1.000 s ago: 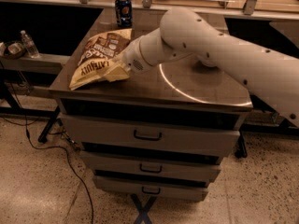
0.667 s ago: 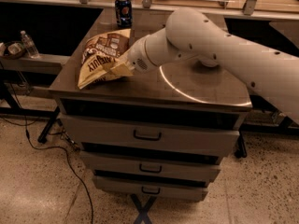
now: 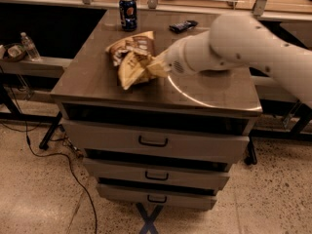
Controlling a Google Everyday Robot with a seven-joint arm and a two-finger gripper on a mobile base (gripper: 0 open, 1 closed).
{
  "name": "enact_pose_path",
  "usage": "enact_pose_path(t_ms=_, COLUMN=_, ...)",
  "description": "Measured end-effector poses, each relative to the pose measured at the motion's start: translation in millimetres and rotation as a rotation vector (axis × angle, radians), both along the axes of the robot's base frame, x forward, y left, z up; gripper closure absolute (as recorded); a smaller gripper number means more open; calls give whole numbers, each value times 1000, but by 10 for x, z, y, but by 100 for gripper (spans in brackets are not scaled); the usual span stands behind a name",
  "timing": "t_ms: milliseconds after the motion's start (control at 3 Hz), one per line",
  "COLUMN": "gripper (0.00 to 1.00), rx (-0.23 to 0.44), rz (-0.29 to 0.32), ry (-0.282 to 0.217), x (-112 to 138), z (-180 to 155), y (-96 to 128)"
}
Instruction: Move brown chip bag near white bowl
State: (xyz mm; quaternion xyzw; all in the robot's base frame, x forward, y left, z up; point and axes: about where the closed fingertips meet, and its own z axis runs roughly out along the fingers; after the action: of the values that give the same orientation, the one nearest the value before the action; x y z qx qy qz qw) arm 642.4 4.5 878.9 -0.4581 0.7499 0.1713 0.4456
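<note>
The brown chip bag (image 3: 131, 58) is crumpled, with its dark brown top and tan-yellow lower part, over the left-middle of the metal cabinet top (image 3: 97, 82). My gripper (image 3: 158, 65) is at the bag's right edge and shut on it, at the end of my thick white arm (image 3: 234, 48), which reaches in from the right. The fingers are mostly covered by the bag and the wrist. The white bowl is not in view. It may be hidden behind my arm.
A blue can (image 3: 128, 12) stands at the back left of the cabinet top. A small dark wrapper (image 3: 184, 26) lies at the back middle. A water bottle (image 3: 29, 46) sits on a low shelf at the left. Drawers (image 3: 153, 141) face me, and cables (image 3: 58, 155) lie on the floor.
The chip bag has moved right with my gripper, from the cabinet's left edge toward the middle, and looks more crumpled. My arm has drawn back to the right.
</note>
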Motion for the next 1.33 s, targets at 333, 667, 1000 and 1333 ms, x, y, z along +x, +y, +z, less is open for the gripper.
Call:
enact_pose_path(t_ms=333, gripper=100, rx=-26, rz=-86, ry=-13, x=-58, z=64, y=-488)
enact_pose_path(t_ms=667, gripper=100, rx=-51, rz=-148, ry=-10, x=-125, z=64, y=-849)
enact_pose_path(t_ms=1000, gripper=100, rx=-75, rz=-183, ry=-3, x=-145, z=45, y=-1088)
enact_pose_path(t_ms=1333, gripper=83, rx=-100, rz=-194, ry=10, x=-125, z=32, y=-1268)
